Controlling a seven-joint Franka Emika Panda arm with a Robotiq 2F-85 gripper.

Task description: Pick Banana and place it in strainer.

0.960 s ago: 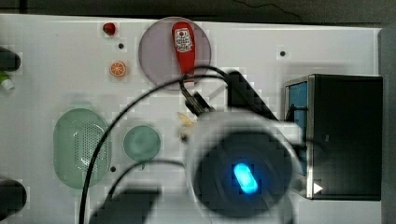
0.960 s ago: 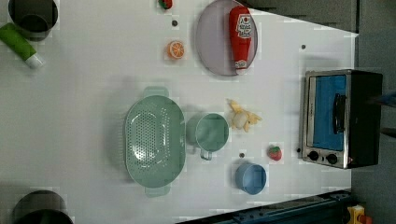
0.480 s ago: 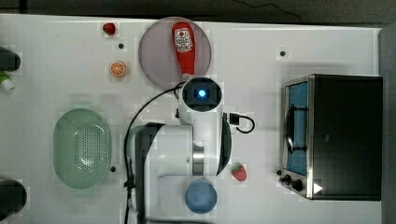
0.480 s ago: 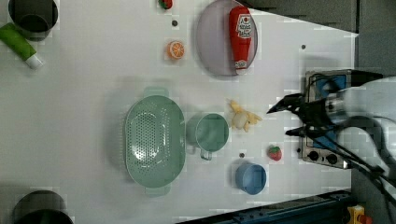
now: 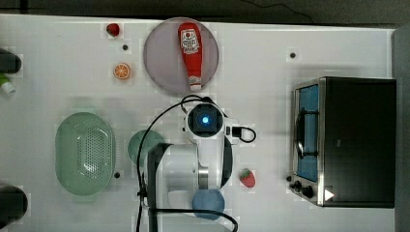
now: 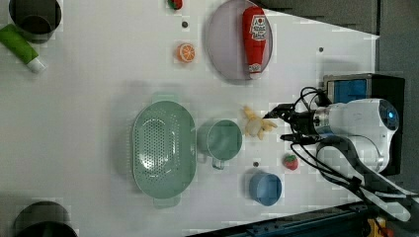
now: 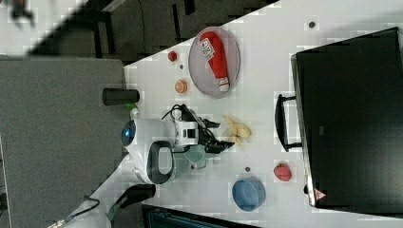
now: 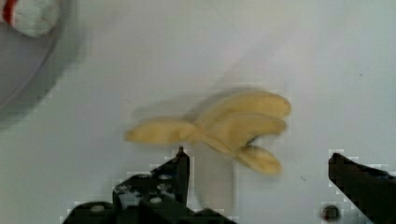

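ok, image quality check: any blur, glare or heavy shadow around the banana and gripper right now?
Wrist view: banana smeared, edges soft, a pale shadow beside it; gripper fingers dark but readable, open. Left view: banana small and blocky, faint shadow around the strainer. Top view: blue light glows on the arm; table evenly lit, no harsh glare.

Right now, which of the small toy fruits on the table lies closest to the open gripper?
The yellow peeled toy banana, just ahead of the gripper. The red strawberry and round orange slice lie farther off.
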